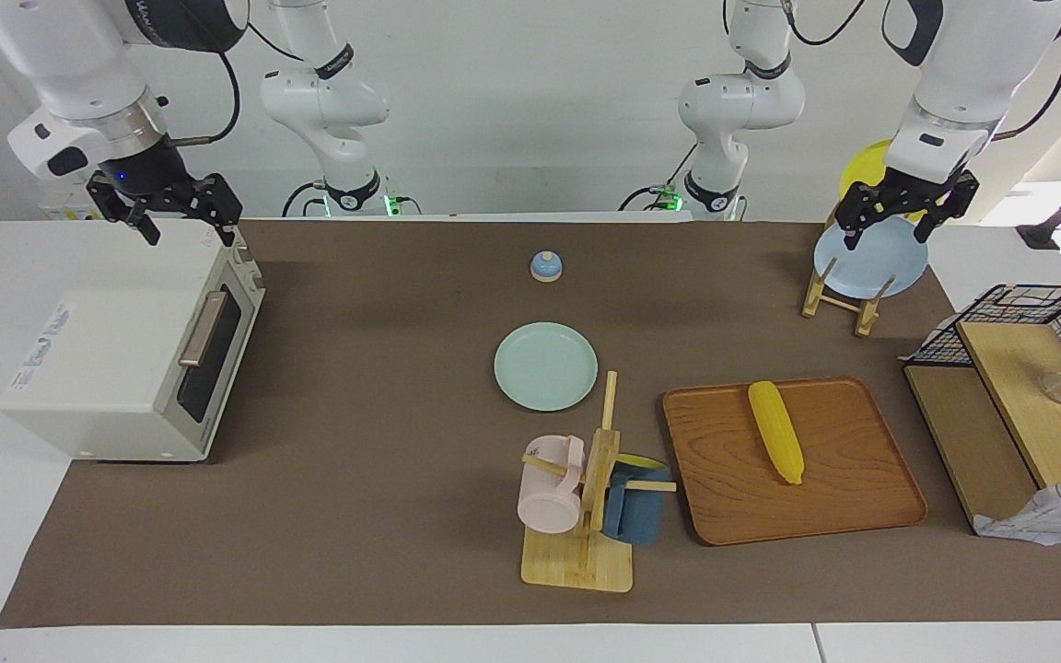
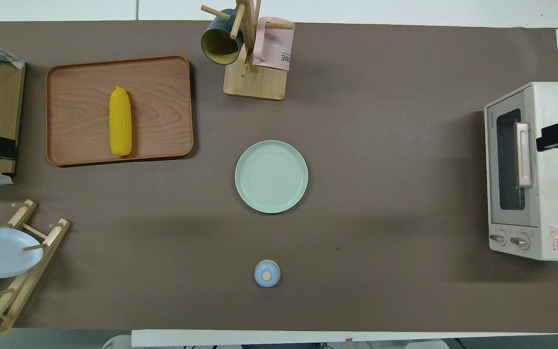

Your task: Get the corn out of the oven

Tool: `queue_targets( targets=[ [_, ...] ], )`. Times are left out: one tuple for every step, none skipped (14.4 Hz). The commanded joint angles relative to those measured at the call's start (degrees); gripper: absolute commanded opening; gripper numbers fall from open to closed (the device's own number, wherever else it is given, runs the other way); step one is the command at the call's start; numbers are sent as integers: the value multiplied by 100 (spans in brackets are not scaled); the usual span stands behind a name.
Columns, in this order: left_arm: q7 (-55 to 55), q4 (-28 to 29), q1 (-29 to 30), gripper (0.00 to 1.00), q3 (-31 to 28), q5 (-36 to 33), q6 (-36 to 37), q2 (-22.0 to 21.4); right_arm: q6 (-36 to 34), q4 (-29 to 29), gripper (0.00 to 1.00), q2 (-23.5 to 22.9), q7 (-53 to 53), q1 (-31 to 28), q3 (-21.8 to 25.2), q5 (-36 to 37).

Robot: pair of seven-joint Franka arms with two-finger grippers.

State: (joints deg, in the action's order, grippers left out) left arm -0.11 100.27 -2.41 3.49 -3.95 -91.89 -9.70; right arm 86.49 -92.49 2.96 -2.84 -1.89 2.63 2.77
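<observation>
The corn (image 1: pixel 776 444) lies flat on the wooden tray (image 1: pixel 862 497) toward the left arm's end of the table; it also shows in the overhead view (image 2: pixel 120 127). The oven (image 1: pixel 107 359) stands at the right arm's end with its dark glass door shut and its tan handle (image 2: pixel 523 155) showing. My right gripper (image 1: pixel 179 214) is open and empty, raised over the oven's top. My left gripper (image 1: pixel 903 210) is open and empty, raised high near the tray's shelf-side end. Neither gripper touches anything.
A green plate (image 1: pixel 545 366) lies mid-table. A mug tree (image 1: pixel 586 497) with a pink and a blue mug stands beside the tray. A small blue bell (image 1: pixel 546 265) sits nearer the robots. A rack with a blue plate (image 1: pixel 867 262) and a wire-and-wood shelf (image 1: pixel 1019 387) stand at the left arm's end.
</observation>
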Motion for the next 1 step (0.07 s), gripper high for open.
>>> queue_targets(
  targets=[
    [380,-333,126,100,-41,246,286,188,-150,232,100,-225,-68,-40,17,-93]
  ],
)
